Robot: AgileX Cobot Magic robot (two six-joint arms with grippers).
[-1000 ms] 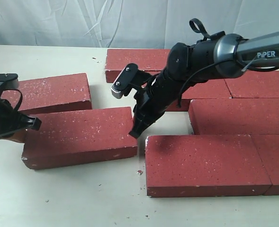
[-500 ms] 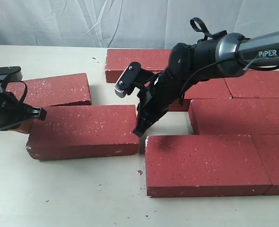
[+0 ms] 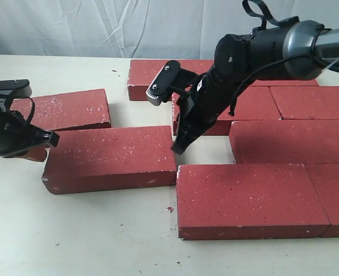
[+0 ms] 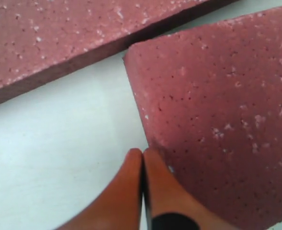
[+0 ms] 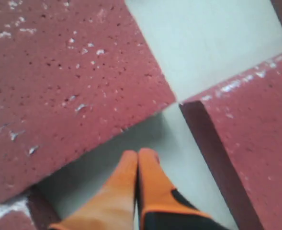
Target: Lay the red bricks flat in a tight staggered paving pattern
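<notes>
Several red bricks lie flat on the table. My left gripper (image 3: 40, 154) is shut and empty, its orange fingertips (image 4: 155, 165) pressed against the left end of a loose brick (image 3: 109, 158) (image 4: 217, 120). That brick's right end nearly meets the front brick (image 3: 250, 198). Another loose brick (image 3: 65, 109) (image 4: 83, 33) lies behind it at an angle. My right gripper (image 3: 179, 148) (image 5: 138, 155) is shut and empty, tips pointing down over the bare gap between the loose brick (image 5: 69, 81) and the middle-row brick (image 3: 290, 141) (image 5: 255, 143).
More bricks form rows at the right: two back bricks (image 3: 169, 75), two behind the middle row (image 3: 244, 106) (image 3: 313, 100), and one at the front right edge (image 3: 336, 198). Bare white table (image 3: 71, 230) lies in front and at the far left.
My left gripper has pushed the loose brick to the right until it almost touches the front brick. My right gripper has drawn back to the right and slightly up.
</notes>
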